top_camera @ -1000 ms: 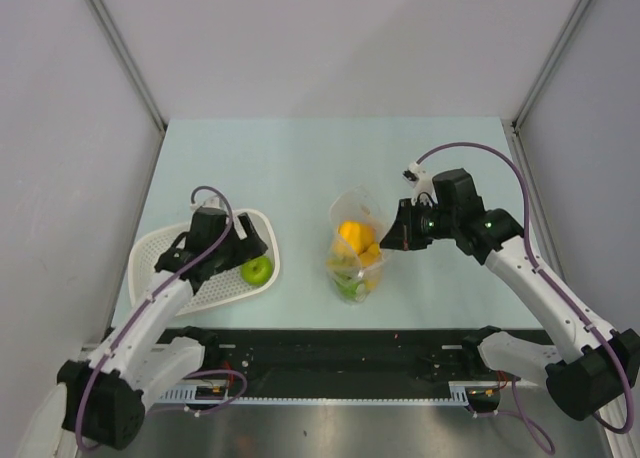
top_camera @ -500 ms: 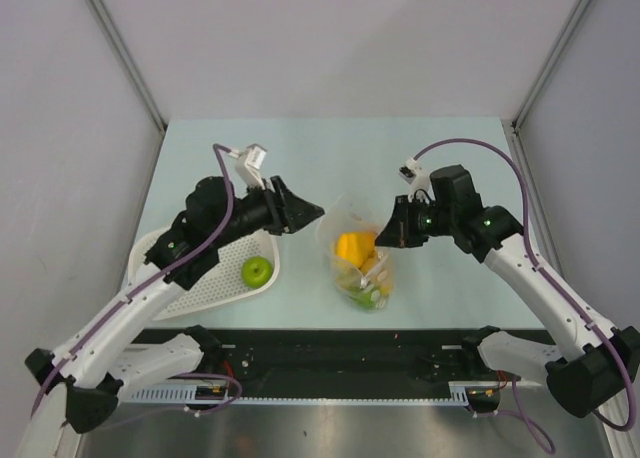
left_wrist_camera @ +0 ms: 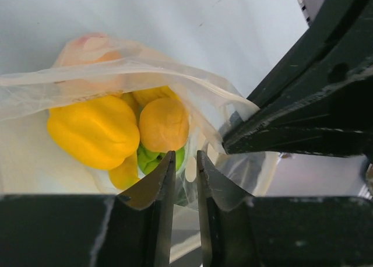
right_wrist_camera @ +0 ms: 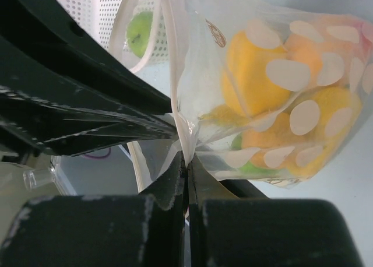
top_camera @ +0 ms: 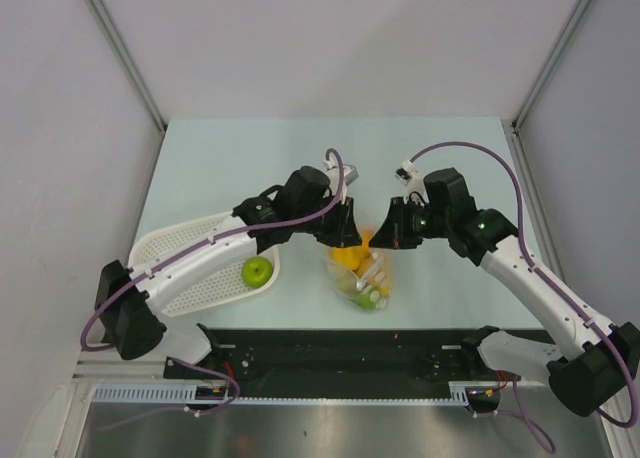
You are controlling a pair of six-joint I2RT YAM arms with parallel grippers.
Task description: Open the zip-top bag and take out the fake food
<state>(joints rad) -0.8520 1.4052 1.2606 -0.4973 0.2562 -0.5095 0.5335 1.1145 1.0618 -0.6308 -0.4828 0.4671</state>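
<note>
The zip-top bag (top_camera: 364, 271) hangs in the middle of the table, clear with white spots (right_wrist_camera: 280, 74). Fake food fills it: a yellow piece (left_wrist_camera: 93, 130), an orange ball (left_wrist_camera: 164, 124) and a green piece (left_wrist_camera: 148, 160). My right gripper (top_camera: 386, 236) is shut on the bag's rim, and the film is pinched flat between its jaws (right_wrist_camera: 187, 159). My left gripper (top_camera: 350, 234) is at the opposite side of the mouth. Its jaws (left_wrist_camera: 185, 159) stand a narrow gap apart, with the bag's film (left_wrist_camera: 145, 74) in and behind that gap. A green apple (top_camera: 257, 270) lies in the basket.
The white perforated basket (top_camera: 170, 250) sits at the near left, under my left arm; its rim and the apple (right_wrist_camera: 140, 34) also show in the right wrist view. The black rail (top_camera: 330, 353) runs along the table's near edge.
My left arm has swung from the basket across to the bag's mouth, its jaws narrowing from wide to nearly together. The right gripper has kept its grip; the bag has sagged slightly.
</note>
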